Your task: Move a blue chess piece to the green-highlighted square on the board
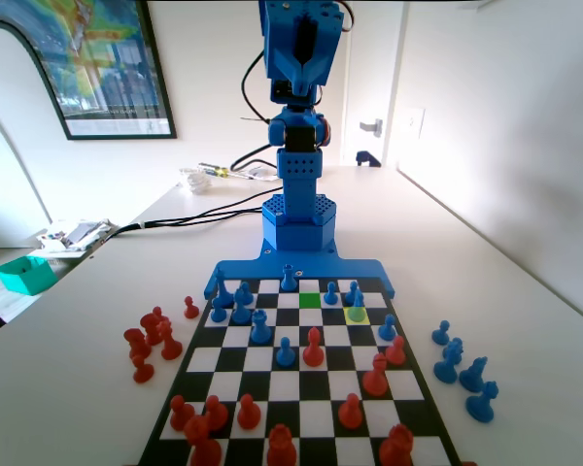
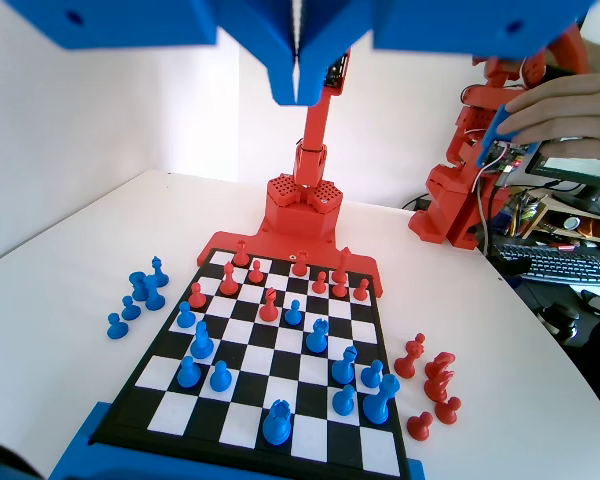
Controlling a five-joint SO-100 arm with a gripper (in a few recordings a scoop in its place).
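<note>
The blue chess piece [image 1: 356, 303] is slim with a pointed top and stands on the yellow square [image 1: 358, 316], near the board's far right in the fixed view. In the wrist view the same blue chess piece [image 2: 202, 340] is near the left edge, third row up. The green-highlighted square [image 1: 310, 300] is bare, one row farther and two columns to the left of it. The board [image 1: 272, 386] carries several blue and red pieces. My gripper [image 1: 297, 87] [image 2: 297, 80] hangs high above the board's far end, jaws pressed together with nothing between them.
Captured blue pieces [image 1: 462, 364] stand off the board's right side in the fixed view, and captured red ones [image 1: 151, 340] off its left. Blue pawns [image 1: 241, 309] crowd the far left rows. A red piece [image 1: 313, 348] stands mid-board. A teal box [image 1: 24, 275] sits far left.
</note>
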